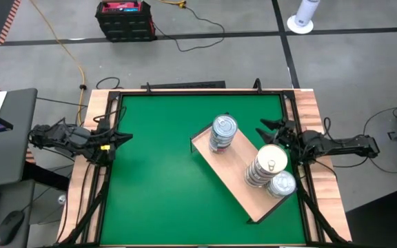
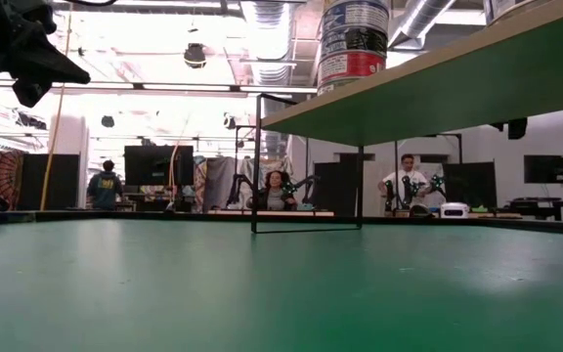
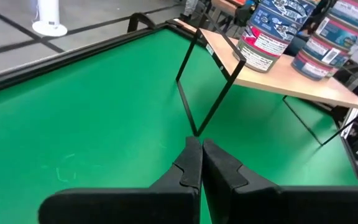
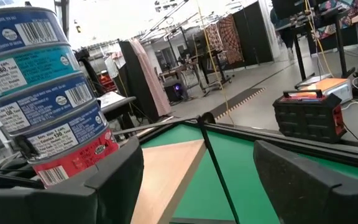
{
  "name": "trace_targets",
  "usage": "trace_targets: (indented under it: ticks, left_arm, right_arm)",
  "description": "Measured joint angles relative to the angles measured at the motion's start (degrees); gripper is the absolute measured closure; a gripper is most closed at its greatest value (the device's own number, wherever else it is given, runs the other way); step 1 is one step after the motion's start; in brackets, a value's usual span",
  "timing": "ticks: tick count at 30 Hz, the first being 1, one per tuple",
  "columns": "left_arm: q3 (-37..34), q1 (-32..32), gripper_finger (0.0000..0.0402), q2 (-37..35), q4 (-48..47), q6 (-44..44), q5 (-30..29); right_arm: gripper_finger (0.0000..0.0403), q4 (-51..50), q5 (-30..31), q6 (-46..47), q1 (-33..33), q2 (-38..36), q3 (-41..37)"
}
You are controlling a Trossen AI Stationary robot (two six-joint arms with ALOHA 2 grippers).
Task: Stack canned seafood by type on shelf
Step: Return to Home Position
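The shelf point(image 1: 236, 176) is a light-wood board on thin black wire legs, lying slantwise over the right half of the green mat point(image 1: 157, 172). Three stacks of canned seafood stand on it: one at its far end point(image 1: 222, 132) and two at its near right end point(image 1: 267, 165) point(image 1: 282, 184). My left gripper point(image 1: 124, 136) waits shut at the mat's left edge, its fingers point(image 3: 199, 163) pointing toward the shelf point(image 3: 278, 74). My right gripper point(image 1: 267, 131) stands open at the right edge point(image 4: 210, 180). A tall stack with blue, teal and red labels point(image 4: 42, 93) stands close beside it.
A wood-slat rim point(image 1: 319, 138) frames the mat. From the low view the shelf's underside point(image 2: 438, 88) spans the upper right, with people in the room behind. On the floor beyond the far edge sit a black crate point(image 1: 124, 21) and a white stand point(image 1: 300, 21). A desk point(image 1: 5, 138) stands left.
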Motion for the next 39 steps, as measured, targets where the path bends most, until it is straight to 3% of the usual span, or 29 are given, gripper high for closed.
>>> trace_targets:
  ticks: [39]
  left_arm:
    - [-0.04, 0.00, 0.0400, 0.00, 0.06, 2.39, 0.00]
  right_arm:
    - [0.0078, -1.28, -0.18, 0.04, 0.00, 0.00, -0.07]
